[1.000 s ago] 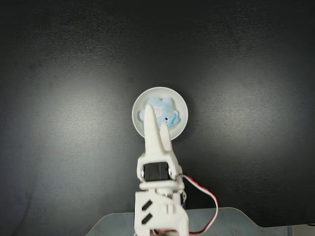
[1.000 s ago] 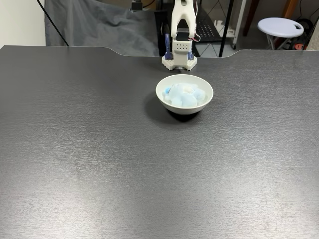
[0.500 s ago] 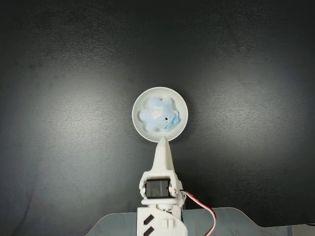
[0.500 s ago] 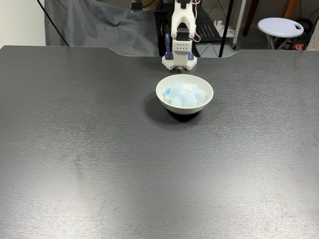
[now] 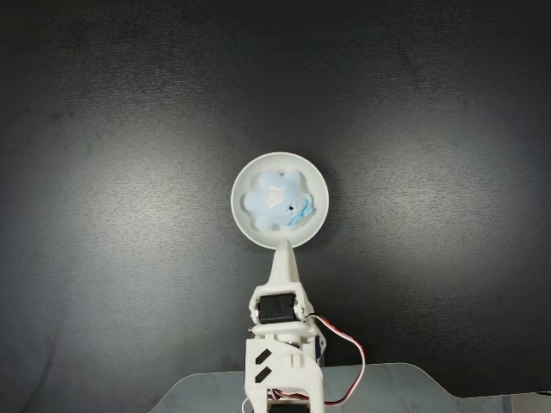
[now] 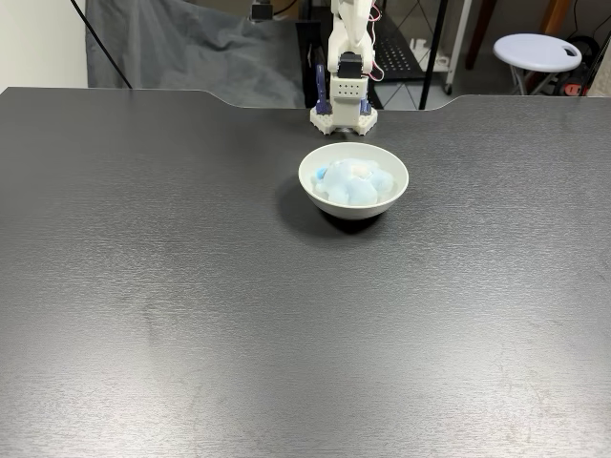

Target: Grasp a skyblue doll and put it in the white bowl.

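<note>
Near desk: In the front-facing fixed view the dark desk (image 6: 191,315) spreads from the near edge toward the bowl; we see nothing else lying on this stretch.

White bowl: The white bowl (image 6: 385,200) sits at mid-desk, just in front of the arm's base; from above its rim (image 5: 244,175) reads as a full circle.

Bowl contents: The skyblue doll (image 6: 353,181) lies inside the bowl, whitish patch upward. In the view from above the doll (image 5: 269,209) shows flower-like lobes, with a brighter blue spot toward its right side. It lies within the rim, with no lobe over the edge.

Task status: We judge the placing done, since the doll rests in the bowl and the tool holds nothing.

Tool: In the view from above the tool (image 5: 283,251) appears as one tapered white point just outside the bowl's rim on the arm's side. We see no gap between the fingers, so we read it as clenched and empty.

Step in hand: We judge this to be the retreat. It is done well if we keep the tool high over the rim and draw it straight toward the base, so the bowl is not nudged.

Far edge: The arm's base (image 6: 343,107) stands at the far desk edge; beyond it are a grey cloth (image 6: 181,57) and a white stool (image 6: 533,50).
</note>
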